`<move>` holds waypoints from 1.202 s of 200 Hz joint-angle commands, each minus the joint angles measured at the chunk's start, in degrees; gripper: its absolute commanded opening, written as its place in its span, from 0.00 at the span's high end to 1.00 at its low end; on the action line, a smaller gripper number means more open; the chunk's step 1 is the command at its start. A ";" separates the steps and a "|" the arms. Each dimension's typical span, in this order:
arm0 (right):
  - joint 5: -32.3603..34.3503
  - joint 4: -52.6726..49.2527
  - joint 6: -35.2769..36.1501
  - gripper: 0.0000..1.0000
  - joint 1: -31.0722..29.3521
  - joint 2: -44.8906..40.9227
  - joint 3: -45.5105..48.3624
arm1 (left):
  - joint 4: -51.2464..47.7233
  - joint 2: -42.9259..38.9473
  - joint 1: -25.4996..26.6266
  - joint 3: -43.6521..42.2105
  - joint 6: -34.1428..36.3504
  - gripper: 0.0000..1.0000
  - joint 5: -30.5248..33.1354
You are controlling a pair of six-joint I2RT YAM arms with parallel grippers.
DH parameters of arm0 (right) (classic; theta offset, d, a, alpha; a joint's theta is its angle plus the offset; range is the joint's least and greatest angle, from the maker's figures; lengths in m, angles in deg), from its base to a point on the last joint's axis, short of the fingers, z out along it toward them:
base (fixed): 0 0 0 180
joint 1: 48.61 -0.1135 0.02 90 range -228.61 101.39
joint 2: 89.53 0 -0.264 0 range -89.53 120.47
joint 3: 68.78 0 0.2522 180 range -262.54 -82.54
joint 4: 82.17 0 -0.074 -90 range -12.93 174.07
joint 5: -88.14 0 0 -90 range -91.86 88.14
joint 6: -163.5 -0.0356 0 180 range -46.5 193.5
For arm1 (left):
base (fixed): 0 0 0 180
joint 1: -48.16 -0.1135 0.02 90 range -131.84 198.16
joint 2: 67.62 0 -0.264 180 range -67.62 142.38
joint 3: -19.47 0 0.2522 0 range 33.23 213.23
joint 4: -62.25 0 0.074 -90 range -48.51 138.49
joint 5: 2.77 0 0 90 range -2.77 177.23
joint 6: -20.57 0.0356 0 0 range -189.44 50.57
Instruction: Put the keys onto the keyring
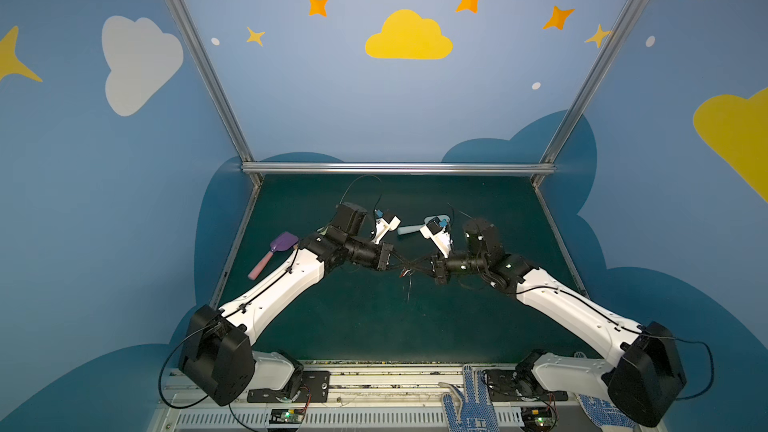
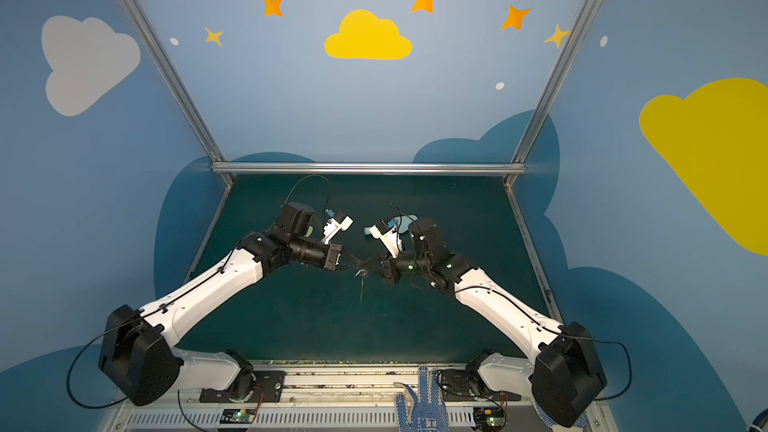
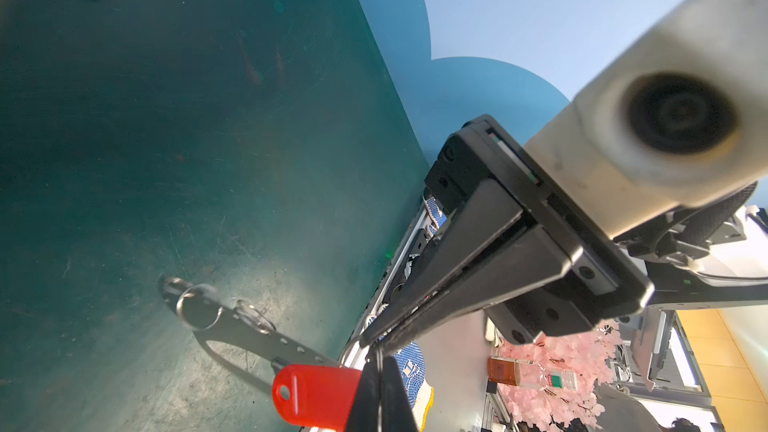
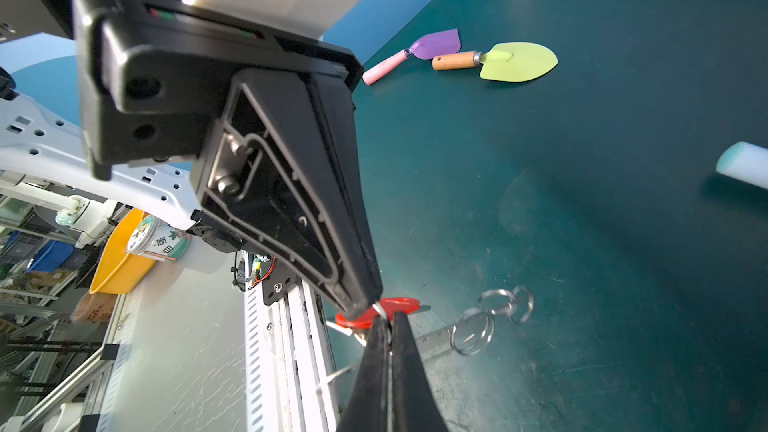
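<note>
Both arms meet above the middle of the green table point(image 1: 332, 326). In the left wrist view my left gripper point(image 3: 377, 361) is shut. The keys' red tag point(image 3: 316, 392) sits against its fingers, and a thin metal ring shows at their tips. In the right wrist view my right gripper point(image 4: 390, 326) is shut on a small ring at the end of the keyring point(image 4: 436, 338). The keyring is a grey plate with loose rings point(image 4: 473, 332), held off the table. The red tag point(image 4: 390, 305) lies just behind the fingertips. In both top views the grippers point(image 1: 401, 270) point(image 2: 370, 270) almost touch tip to tip.
A purple shovel with a pink handle point(image 1: 276, 253) and a green shovel with a wooden handle point(image 4: 515, 61) lie at the left of the table. A pale blue shovel point(image 1: 415, 228) lies behind the grippers. A blue-dotted glove point(image 1: 469, 401) rests on the front rail.
</note>
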 commanded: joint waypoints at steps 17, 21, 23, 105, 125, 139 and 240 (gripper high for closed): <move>-0.91 3.79 -0.36 1.00 0.05 -1.43 -0.76 | 1.18 -0.10 1.51 1.09 0.05 0.96 -0.59; -0.88 3.77 -0.45 1.00 0.05 -1.50 -0.76 | 1.31 -0.27 1.52 1.02 0.09 0.96 -0.20; -0.81 3.84 -0.53 1.00 0.07 -1.48 -0.76 | 1.43 -0.35 1.52 0.99 0.02 0.96 -0.06; -2.84 6.71 -3.04 0.70 0.20 -1.96 1.19 | 8.85 -4.26 1.25 -2.30 -4.20 0.96 2.44; -5.32 7.56 -3.05 0.68 0.12 -1.96 1.65 | 9.52 -4.80 0.80 -2.63 -4.78 0.96 2.78; -7.10 8.47 -3.54 0.68 0.05 -2.14 2.12 | 9.86 -5.00 0.59 -2.82 -5.06 0.96 3.00; -9.58 12.03 -7.14 0.62 -1.43 -4.17 4.08 | 11.55 -6.43 -0.77 -4.24 -6.98 0.96 6.30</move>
